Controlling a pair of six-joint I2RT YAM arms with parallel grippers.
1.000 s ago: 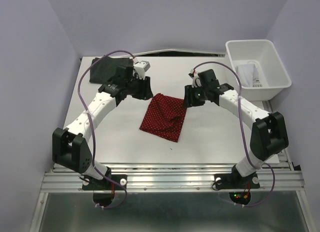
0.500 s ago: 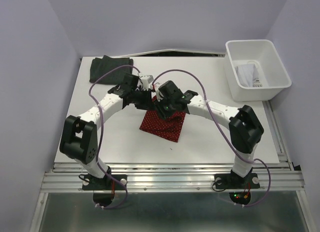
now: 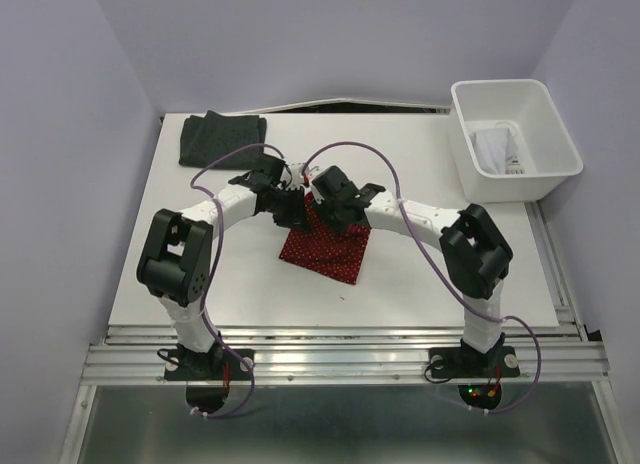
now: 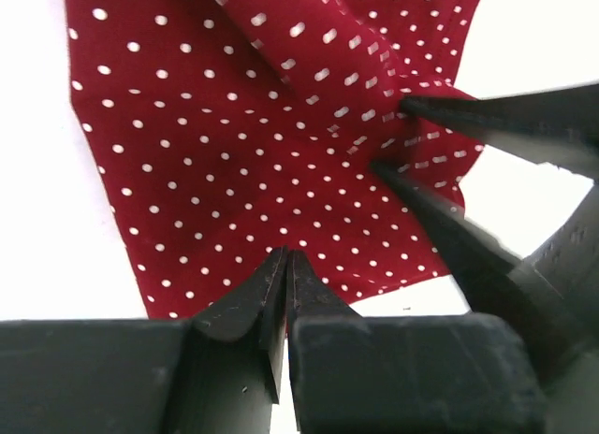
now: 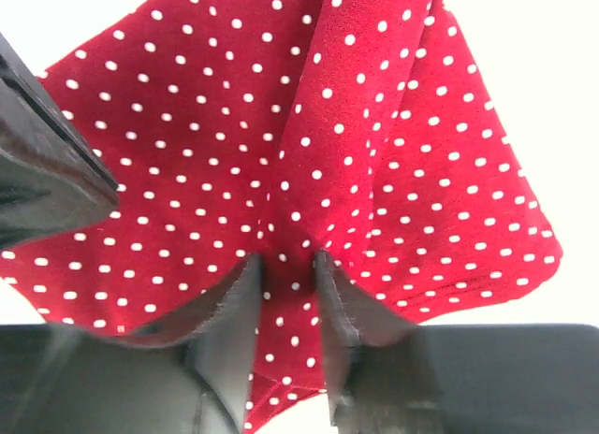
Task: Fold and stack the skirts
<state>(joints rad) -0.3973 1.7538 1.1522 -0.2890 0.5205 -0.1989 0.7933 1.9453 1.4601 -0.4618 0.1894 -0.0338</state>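
red dotted skirt (image 3: 330, 249), middle folds under narrowed left gripper (image 4: 285, 254) and right gripper (image 5: 286, 259), likely for folding.

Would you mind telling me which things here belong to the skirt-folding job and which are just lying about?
Part of the job:
- red dotted skirt, mid-table, under the left gripper and right gripper
- dark skirt, folded at the far left corner
- white skirt, inside the bin

Just lying about:
- white plastic bin, far right

Lavender walls (image 3: 330, 34) enclose a white table (image 3: 430, 274) on aluminium rails (image 3: 350, 362).
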